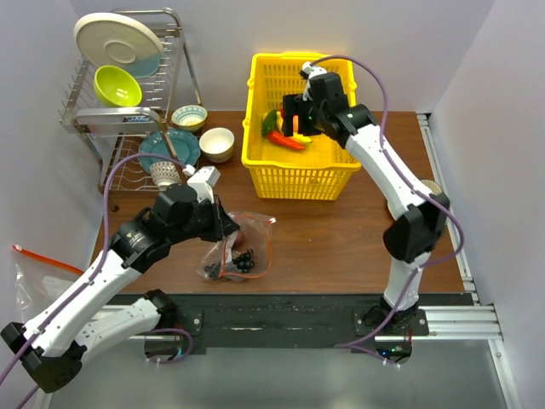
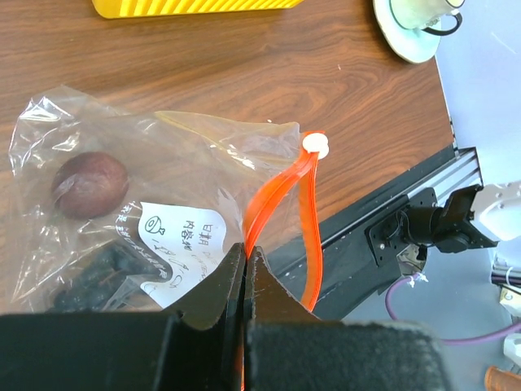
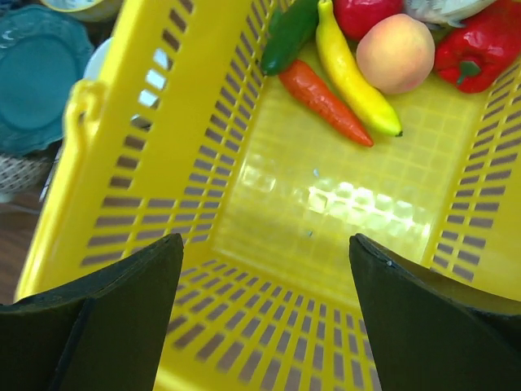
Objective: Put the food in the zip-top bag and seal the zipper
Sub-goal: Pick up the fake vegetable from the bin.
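— When seen from overhead: brown wooden table (image 1: 341,239), white walls, dish rack (image 1: 128,77) upper left, yellow basket (image 1: 298,179) top centre.
— And the zip-top bag (image 1: 243,247)?
— Lies lower centre, dark grapes (image 2: 106,273) inside, touching left gripper (image 1: 230,228). Pinches the zipper (image 2: 281,191), jaws together, plain only in wrist view.
— And right gripper (image 3: 264,244)?
— Hovers spread wide over basket; banana (image 3: 350,73), peach (image 3: 396,53), red pepper (image 3: 480,45) upper right there, clearer than overhead.

The right gripper (image 3: 267,244) stands with its two dark fingers wide apart above the floor of the yellow basket (image 3: 138,187); in the far corner lie a green cucumber (image 3: 289,37), an orange carrot (image 3: 324,102), a yellow banana (image 3: 350,77), a peach (image 3: 396,53) and a red pepper (image 3: 480,49), close together; a teal plate (image 3: 37,77) is outside the basket, at the upper left.
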Motion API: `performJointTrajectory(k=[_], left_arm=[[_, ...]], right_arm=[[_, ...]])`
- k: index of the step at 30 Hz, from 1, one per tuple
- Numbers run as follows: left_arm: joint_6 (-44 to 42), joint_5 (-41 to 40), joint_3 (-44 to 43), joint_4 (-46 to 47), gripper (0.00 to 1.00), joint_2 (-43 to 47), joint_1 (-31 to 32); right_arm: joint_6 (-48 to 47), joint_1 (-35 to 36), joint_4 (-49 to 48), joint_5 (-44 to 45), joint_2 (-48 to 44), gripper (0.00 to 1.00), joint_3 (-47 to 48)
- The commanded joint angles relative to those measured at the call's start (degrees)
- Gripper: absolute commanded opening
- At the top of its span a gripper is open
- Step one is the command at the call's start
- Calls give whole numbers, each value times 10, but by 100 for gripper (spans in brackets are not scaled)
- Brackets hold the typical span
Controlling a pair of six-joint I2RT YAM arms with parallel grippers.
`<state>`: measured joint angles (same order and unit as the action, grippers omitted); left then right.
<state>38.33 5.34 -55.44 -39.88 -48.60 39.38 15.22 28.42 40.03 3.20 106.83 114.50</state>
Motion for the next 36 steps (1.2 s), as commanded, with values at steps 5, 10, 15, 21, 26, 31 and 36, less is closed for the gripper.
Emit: performJointTrajectory(k=[5, 10, 15, 21, 26, 31, 36], left_arm=[[18, -9, -10, -9, 0, 10, -2], [20, -7, -11, -9, 0, 0, -3], [25, -13, -19, -13, 0, -5, -3], [25, -23, -21, -16, 0, -16, -2], [25, -18, -23, -11, 0, -28, -3], [25, -17, -27, -7, 0, -37, -3], [23, -17, -28, -5, 0, -39, -2]], right_arm=[[-19, -46, 38, -53, 163, 80, 174], [-33, -52, 12, -47, 228, 78, 209], [-45, -65, -11, -43, 286, 75, 218], [-60, -72, -41, -45, 333, 70, 224], [-56, -74, -36, -55, 381, 70, 261], [-49, -73, -52, -71, 406, 70, 252], [-42, -72, -57, -101, 414, 63, 246]])
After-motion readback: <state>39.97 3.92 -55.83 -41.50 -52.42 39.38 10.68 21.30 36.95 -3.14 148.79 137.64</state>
